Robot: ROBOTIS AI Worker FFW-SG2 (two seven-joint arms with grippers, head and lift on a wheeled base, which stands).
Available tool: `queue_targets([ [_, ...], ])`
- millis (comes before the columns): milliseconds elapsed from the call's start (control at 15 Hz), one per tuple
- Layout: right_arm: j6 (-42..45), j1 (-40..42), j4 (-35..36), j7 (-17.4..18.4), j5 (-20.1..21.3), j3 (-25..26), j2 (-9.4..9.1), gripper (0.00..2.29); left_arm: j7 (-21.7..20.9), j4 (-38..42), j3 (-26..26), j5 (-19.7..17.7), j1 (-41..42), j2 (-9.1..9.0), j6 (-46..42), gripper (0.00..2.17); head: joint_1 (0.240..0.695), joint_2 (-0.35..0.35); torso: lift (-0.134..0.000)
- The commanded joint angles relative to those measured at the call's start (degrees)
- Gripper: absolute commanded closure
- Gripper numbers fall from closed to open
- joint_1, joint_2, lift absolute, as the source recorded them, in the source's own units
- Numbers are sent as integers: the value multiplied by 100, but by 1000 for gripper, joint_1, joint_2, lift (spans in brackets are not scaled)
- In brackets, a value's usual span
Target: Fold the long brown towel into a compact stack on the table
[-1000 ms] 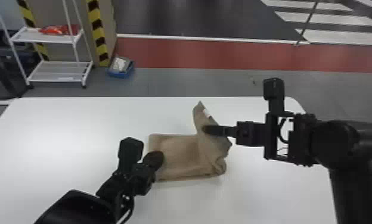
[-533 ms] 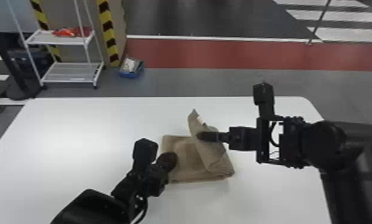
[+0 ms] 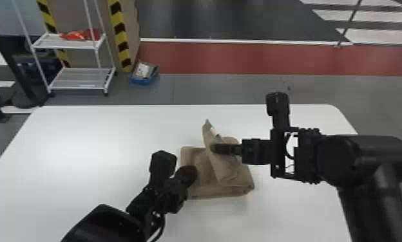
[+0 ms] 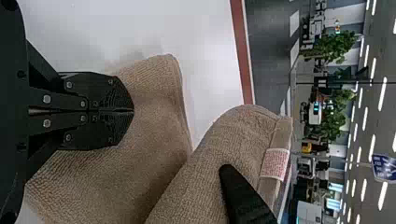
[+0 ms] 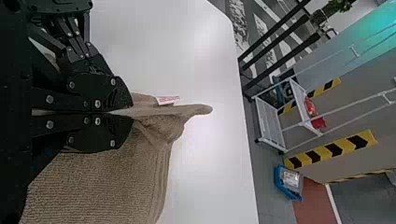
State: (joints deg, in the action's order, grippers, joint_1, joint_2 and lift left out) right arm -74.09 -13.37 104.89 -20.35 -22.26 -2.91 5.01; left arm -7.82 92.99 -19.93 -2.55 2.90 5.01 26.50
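Note:
The brown towel (image 3: 206,170) lies as a thick folded pad, with a raised flap leaning over its top. My left gripper (image 3: 190,174) is at the pad's left edge, and my right gripper (image 3: 215,148) holds the flap from the right. In the left wrist view, the left gripper (image 4: 130,111) is shut over the towel (image 4: 140,172), no cloth visible between its fingers; a black finger (image 4: 243,198) of the right gripper lies against the flap. Seen from the right wrist, the right gripper (image 5: 125,112) is shut on towel cloth, near a small tag (image 5: 167,100).
White table (image 3: 81,144) surface surrounds the towel, its far edge beyond the flap. On the floor behind stand a white shelf rack (image 3: 81,79) and a blue bin (image 3: 144,79). Both forearms reach across the table's near part, close together at the towel.
The right gripper has carried the flap leftward and slightly lower over the pad. The left gripper has stayed at the towel's left edge. The whole head view has shifted a little.

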Motion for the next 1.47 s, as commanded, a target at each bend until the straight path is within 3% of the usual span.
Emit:
queue_targets([
  [0,65,18,-65,5,-7,-60,0,1042,0,9,-2,0,0,0,0,2142,695,-38,-111],
  [67,65,45,-56,22,-33,-87,0,653,9,0,-2,0,0,0,0,2142,695,-35,-111],
  [133,206,124,-38,14,-50,-113,0,63,9,0,6,0,0,0,0,2142,695,-35,-111],
  [200,575,203,-38,-48,-121,-78,9,-1,9,0,15,0,0,0,0,2142,695,-30,-111],
  [400,382,282,32,-39,-270,36,26,56,9,0,15,0,0,0,18,2142,695,-24,-111],
  [600,487,598,550,-39,-244,309,70,76,18,0,24,0,-9,-8,18,2142,695,-30,-111],
  [667,469,730,753,-74,-235,414,114,269,27,0,33,0,-18,0,0,2142,695,-35,-111],
  [733,382,915,964,-153,-244,493,184,731,44,0,59,-9,-9,0,0,2142,695,-40,-111],
  [800,118,1108,1210,-259,-270,643,299,1501,44,0,85,-17,-9,0,0,2142,695,-48,-111],
  [867,-199,1337,1456,-417,-288,854,316,1831,53,0,94,-17,-18,-8,0,2142,695,-63,-111],
  [1067,-480,2093,2168,-654,-314,1196,316,1949,70,-9,77,-17,-27,-17,0,2142,695,-86,-111],
  [1400,294,2541,1913,-892,29,950,299,1949,88,0,85,0,0,-17,0,2142,695,-105,-111],
])
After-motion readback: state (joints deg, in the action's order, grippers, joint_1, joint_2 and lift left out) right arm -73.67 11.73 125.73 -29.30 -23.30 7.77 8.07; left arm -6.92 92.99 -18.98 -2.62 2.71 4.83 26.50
